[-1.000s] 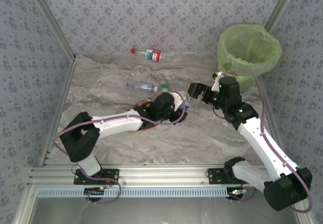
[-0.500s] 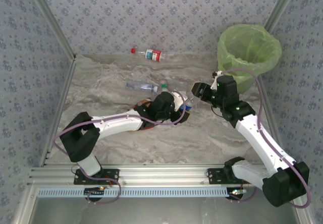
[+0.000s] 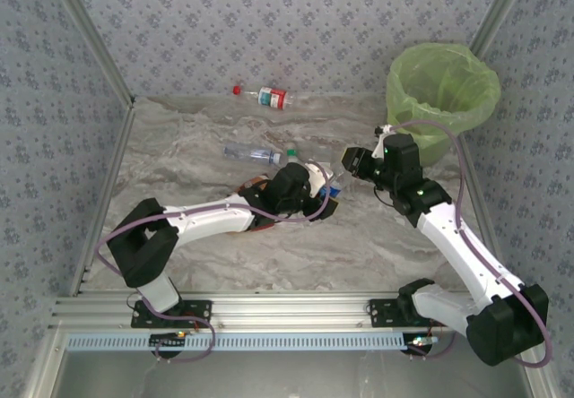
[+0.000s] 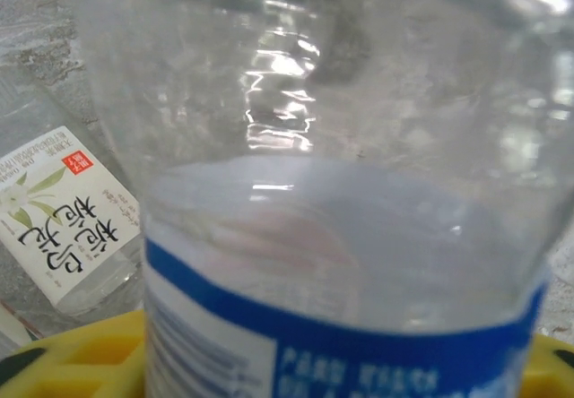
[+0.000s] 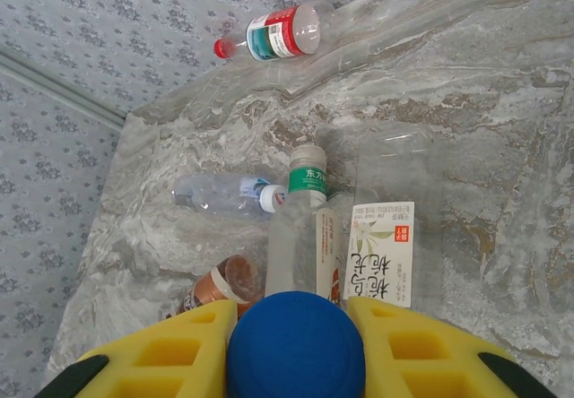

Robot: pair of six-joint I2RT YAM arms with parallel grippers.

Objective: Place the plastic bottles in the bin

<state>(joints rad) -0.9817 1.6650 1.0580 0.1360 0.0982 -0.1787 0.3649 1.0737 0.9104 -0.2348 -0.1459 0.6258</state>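
At mid-bench [image 3: 269, 255], just beyond the arms' elbows, both hands meet on one clear blue-capped bottle [image 4: 341, 263] with a blue-banded label. The left hand [image 3: 325, 201] has the bottle's body between its yellow fingers [image 4: 81, 358], though whether they press it or stand slack I cannot tell. The right hand [image 3: 348, 160] is clamped on the blue cap [image 5: 296, 344], a finger tight at each side. Just past them an amber bottle [image 5: 220, 286], a green-capped bottle [image 5: 308, 169] and a flattened bottle [image 5: 381, 237] with a white label sit close together on the bench; a clear bottle [image 5: 215, 194] lies a little farther on. Near the far wall lies a red-labelled bottle [image 5: 278, 30] with a red cap. At the far right corner stands the bin [image 3: 401, 102], lined with a lime-green bag; what it holds cannot be made out.
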